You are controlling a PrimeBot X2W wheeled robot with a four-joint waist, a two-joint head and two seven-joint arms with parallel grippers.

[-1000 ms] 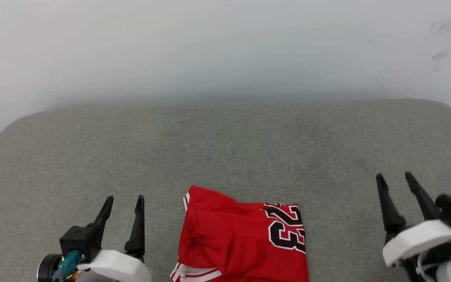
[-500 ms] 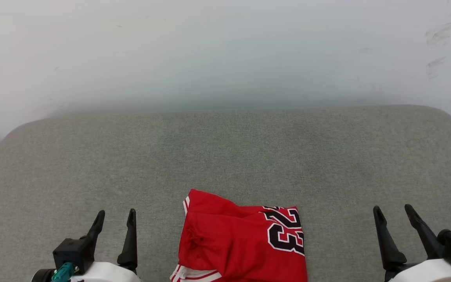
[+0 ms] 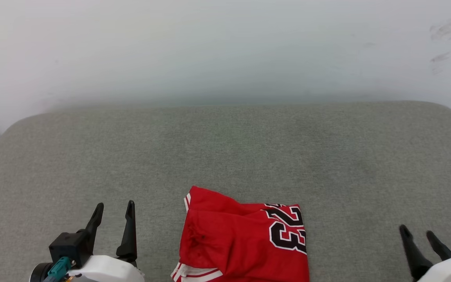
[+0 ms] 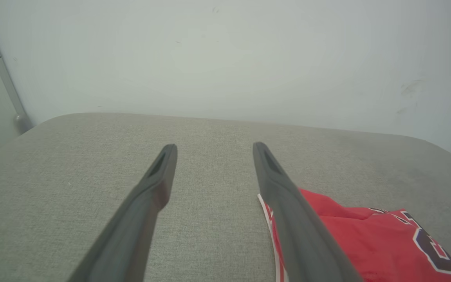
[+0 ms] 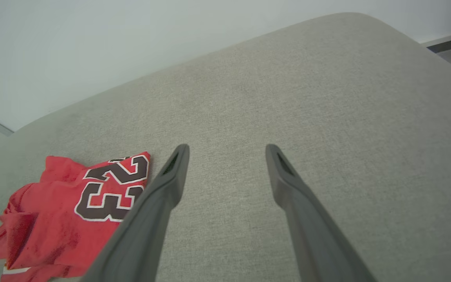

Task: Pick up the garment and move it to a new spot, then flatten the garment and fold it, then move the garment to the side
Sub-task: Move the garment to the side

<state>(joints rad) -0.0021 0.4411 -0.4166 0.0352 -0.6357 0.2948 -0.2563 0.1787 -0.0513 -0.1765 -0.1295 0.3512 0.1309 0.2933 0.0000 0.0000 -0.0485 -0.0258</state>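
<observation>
The red jersey-style garment (image 3: 245, 243) with black "23" print is seen loosely folded at the near edge of the grey fabric cushion (image 3: 225, 149), between the left gripper (image 3: 115, 205) and the right gripper (image 3: 417, 231), touched by neither. Both are held spread wide, nothing grasped. The move aside is judged to be in hand: all layers must be pinched together at one edge.

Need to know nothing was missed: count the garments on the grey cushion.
1. The red garment lies folded at the near middle of the grey cushion; anything under it would be hidden.
</observation>
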